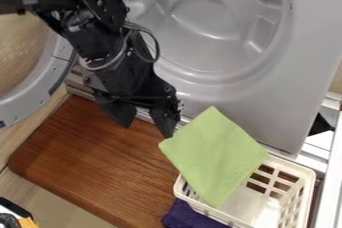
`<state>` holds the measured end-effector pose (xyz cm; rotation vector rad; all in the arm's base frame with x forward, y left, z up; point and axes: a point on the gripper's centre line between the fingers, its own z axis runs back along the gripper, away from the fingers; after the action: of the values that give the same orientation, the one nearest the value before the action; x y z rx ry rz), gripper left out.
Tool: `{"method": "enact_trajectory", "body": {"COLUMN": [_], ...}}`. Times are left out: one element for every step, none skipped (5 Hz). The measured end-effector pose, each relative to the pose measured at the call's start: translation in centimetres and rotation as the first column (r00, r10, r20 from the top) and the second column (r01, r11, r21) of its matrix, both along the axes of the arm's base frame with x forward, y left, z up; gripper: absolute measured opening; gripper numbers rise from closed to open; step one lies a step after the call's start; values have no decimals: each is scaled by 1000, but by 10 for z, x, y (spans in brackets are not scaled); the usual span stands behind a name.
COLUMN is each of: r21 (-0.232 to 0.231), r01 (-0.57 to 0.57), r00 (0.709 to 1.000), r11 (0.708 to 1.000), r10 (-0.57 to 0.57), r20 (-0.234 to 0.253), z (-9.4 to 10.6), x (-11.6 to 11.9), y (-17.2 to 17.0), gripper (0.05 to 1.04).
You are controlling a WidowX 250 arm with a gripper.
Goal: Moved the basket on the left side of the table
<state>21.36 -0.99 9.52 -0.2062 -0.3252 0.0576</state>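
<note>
Above the brown board (87,159), your gripper (145,128) hangs with its two fingers wide apart. The white basket (306,170) is at the lower right of the view, partly covered by the green cloth (214,154).

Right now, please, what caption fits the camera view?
Open robot hand beside a green cloth lying across a white plastic basket.

The basket (309,173), which is made of cream-white plastic with many rectangular holes in its walls, stands upright with its opening upward at the right end of the brown wooden desk (100,157), and a light green cloth (214,157) partly covers it.
</note>
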Motion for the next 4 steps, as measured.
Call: {"method": "enact_trajectory", "body": {"r21": [-3,-6,6,40], "r01": [-3,2,15,18], "r00": [1000,999,997,996], "r11": [1000,1000,1000,999], "r10": [3,-2,-14,-14], "r20": [-18,-44,-74,-92], "z": [-4,-19,-35,-49], "x": [-2,4,11,16], "y": [-1,-11,-22,-28], "gripper": [1000,1000,1000,1000]}}
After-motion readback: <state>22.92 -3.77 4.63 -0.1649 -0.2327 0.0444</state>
